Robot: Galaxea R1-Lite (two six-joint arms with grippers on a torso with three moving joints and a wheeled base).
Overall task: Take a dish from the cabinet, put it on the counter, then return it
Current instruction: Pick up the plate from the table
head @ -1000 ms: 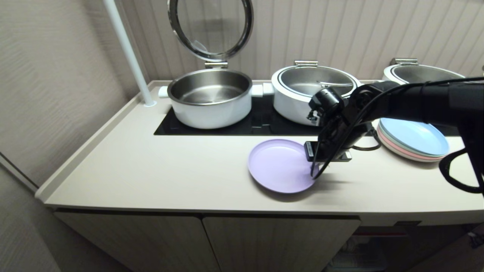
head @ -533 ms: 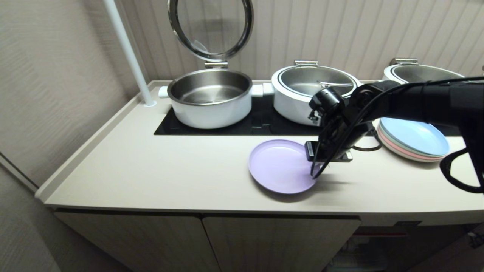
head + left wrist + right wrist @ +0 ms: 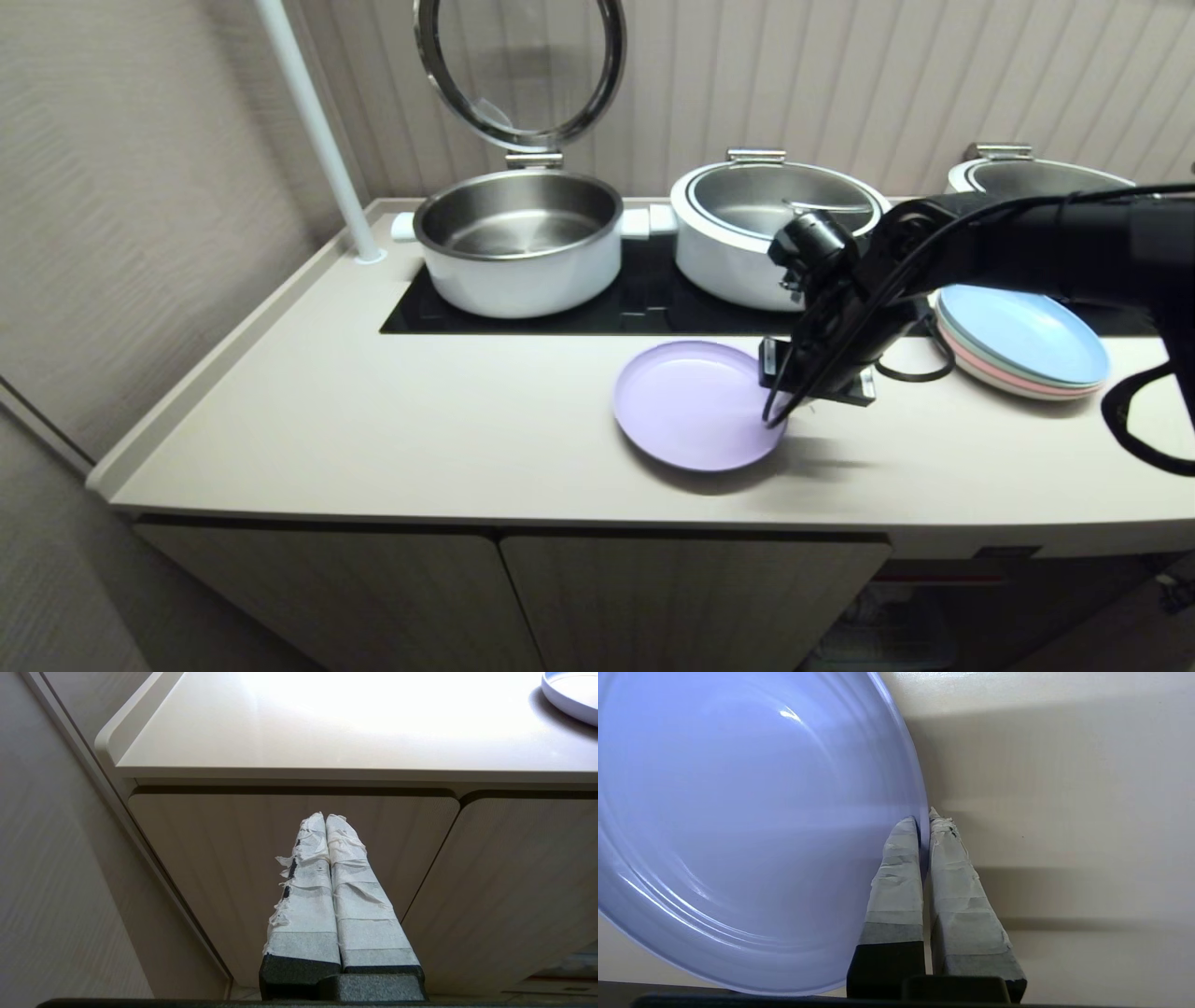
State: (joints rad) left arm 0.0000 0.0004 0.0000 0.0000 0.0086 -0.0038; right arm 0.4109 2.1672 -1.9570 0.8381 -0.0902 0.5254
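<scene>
Holding the dish (image 3: 691, 406) only by a thin part of its rim is the main risk here, in my judgement. The right gripper (image 3: 924, 821) has its taped fingers (image 3: 899, 868) clenched on the rim at the dish's right side, one finger inside the rim and one outside. If the arm lifts fast or tilts, the smooth plate could turn in this small grip or slip out and fall on the tabletop (image 3: 420, 429). It could also knock the stacked plates (image 3: 1022, 345) near by.

The dish lies on the tabletop in front of the black cooktop (image 3: 644, 303), its right edge perhaps a little raised. The right arm (image 3: 990, 252) reaches in from the right, wrist bent down to the rim. The left gripper (image 3: 325, 821) hangs low before the cabinet (image 3: 289, 826) doors, fingers pressed together and holding nothing.
</scene>
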